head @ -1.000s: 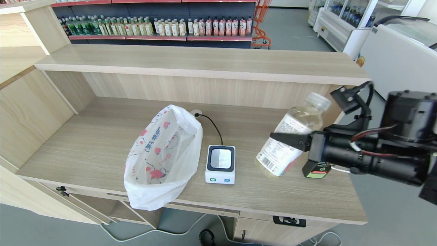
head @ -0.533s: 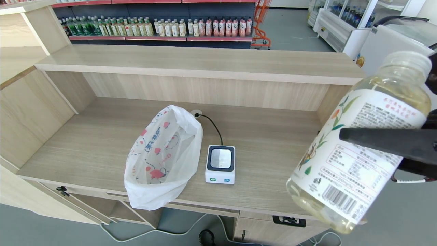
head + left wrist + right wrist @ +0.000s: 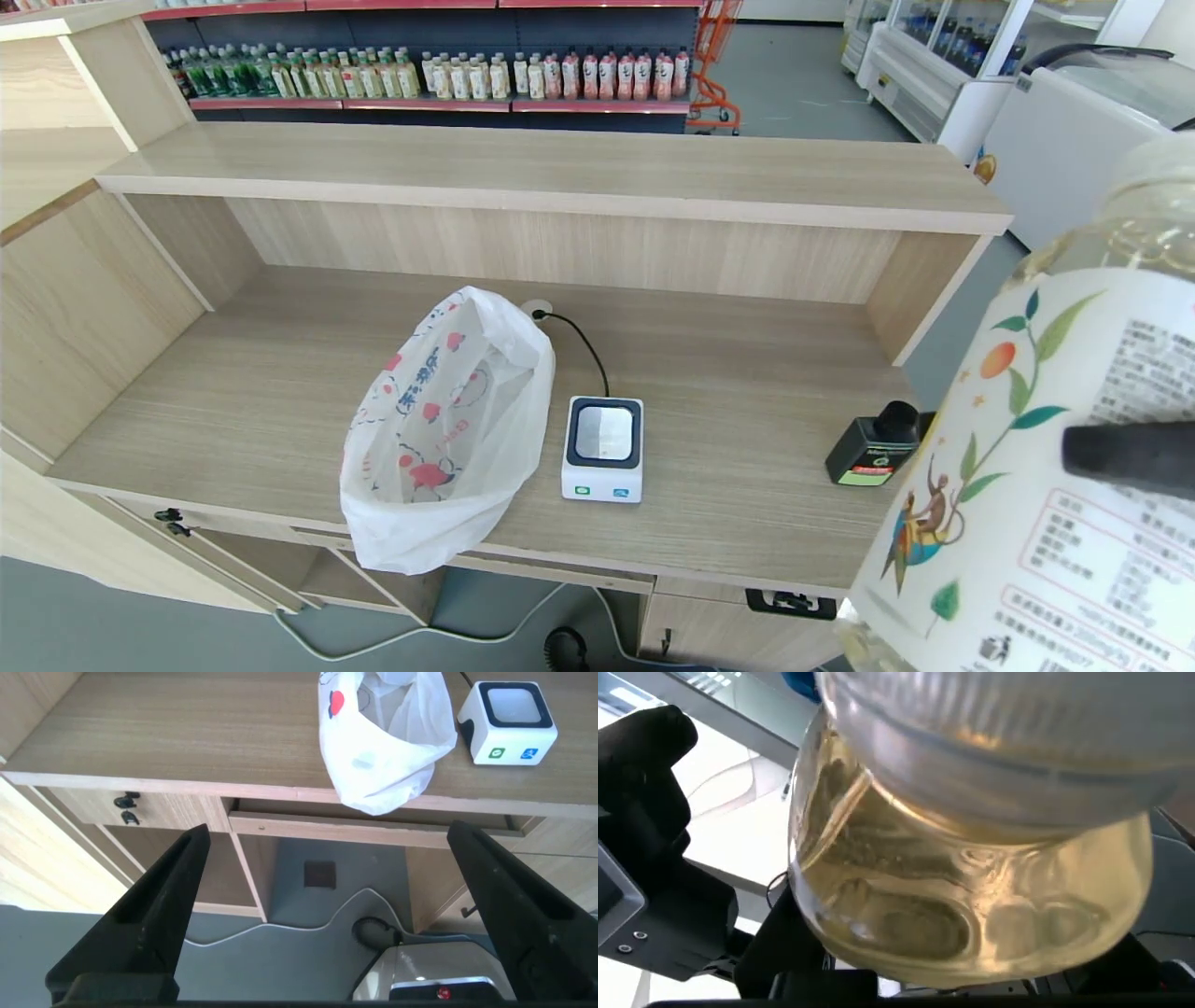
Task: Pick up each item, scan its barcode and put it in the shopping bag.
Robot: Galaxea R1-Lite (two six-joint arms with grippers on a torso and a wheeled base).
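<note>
Though the frame's right and lower edges cut it off, the bottle [image 3: 1046, 448] takes up the lower right of the head view. It is tilted with its cap toward the upper right, well off the counter [image 3: 747, 373]. It holds pale yellow liquid and has a white label with leaves and a fruit. The right gripper [image 3: 1120, 455] is clamped on it, one black finger [image 3: 1134, 453] lying across the label. The right wrist view looks along the bottle [image 3: 971, 887] from the cap end.

Just left of the bottle in the head view, a small black container [image 3: 873, 453] with a green label stands near the counter's right end. The scanner [image 3: 603, 448] sits at centre, window up, its cable [image 3: 579, 341] running toward the back. The white bag [image 3: 439, 429] stands open just left of it, sagging over the counter's front edge.

In the left wrist view, the left gripper [image 3: 327, 838] hangs with fingers wide apart, holding nothing, in front of the counter's edge; the bag [image 3: 383, 747] and scanner [image 3: 509, 719] lie at the upper right.
</note>
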